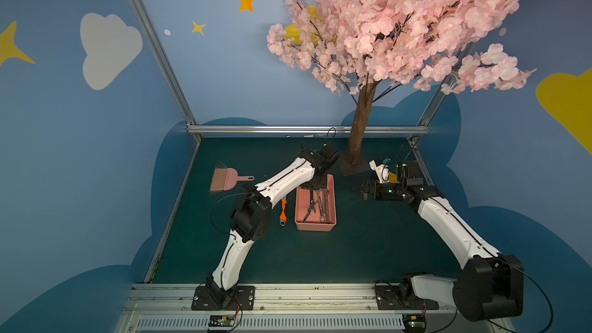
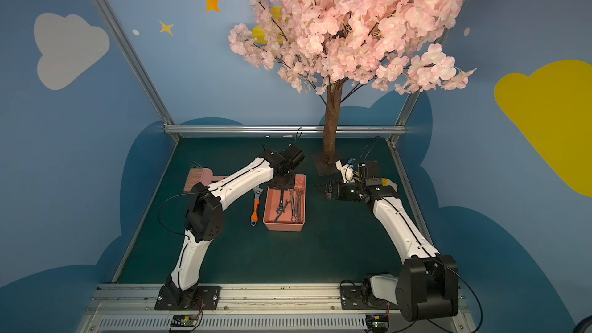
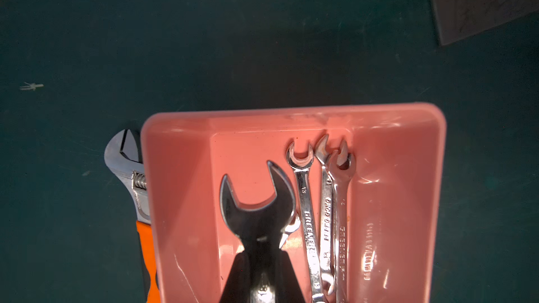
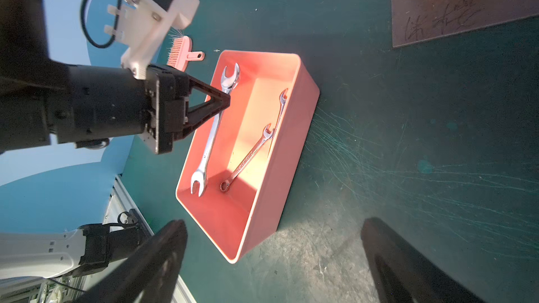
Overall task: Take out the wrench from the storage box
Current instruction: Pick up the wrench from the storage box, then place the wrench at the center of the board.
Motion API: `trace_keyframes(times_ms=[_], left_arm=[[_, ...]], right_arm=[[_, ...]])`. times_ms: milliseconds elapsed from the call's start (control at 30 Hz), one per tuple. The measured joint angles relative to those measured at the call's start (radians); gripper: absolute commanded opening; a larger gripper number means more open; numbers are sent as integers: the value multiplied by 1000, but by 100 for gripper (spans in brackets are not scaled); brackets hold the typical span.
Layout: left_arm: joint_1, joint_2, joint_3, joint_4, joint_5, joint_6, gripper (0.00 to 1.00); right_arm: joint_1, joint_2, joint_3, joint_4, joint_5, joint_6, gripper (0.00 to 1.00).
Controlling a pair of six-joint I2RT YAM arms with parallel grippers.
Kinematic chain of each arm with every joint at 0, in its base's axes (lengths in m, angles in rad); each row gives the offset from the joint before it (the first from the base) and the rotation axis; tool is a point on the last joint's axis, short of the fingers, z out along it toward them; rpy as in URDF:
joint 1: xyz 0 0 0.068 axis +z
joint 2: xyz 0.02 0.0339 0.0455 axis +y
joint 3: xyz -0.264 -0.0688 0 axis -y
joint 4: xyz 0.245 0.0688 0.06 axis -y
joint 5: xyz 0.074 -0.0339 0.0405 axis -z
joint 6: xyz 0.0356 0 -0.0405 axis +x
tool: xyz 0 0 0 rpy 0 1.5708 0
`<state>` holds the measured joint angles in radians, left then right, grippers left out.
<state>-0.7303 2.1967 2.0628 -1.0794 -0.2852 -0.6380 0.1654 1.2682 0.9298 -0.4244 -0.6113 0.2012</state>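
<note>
We see a dark green table [image 1: 352,251]; on it sits the salmon-pink storage box [image 1: 315,226]; an orange-handled adjustable wrench [image 1: 283,211] lies just beside its left wall; a pink hand brush [image 1: 226,180] lies farther left; the tree's dark base plate [image 1: 354,168] rests behind.

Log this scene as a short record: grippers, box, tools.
left gripper: shut on big wrench in box
right gripper: open, empty, beside box
box contents: big wrench, small wrenches
on table: adjustable wrench beside box; brush farther off
task state: big wrench gripped, not yet out
</note>
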Motion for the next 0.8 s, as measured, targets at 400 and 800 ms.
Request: trace_keyframes(times_ms=[400,800], left_arm=[[59,-114,-75,-104,1,82,3],[221,-343,-518,117,-11,177,3]], right_arm=[[0,0,0,0,-5,0,98],[39,0,18,-3,-26,0,98]])
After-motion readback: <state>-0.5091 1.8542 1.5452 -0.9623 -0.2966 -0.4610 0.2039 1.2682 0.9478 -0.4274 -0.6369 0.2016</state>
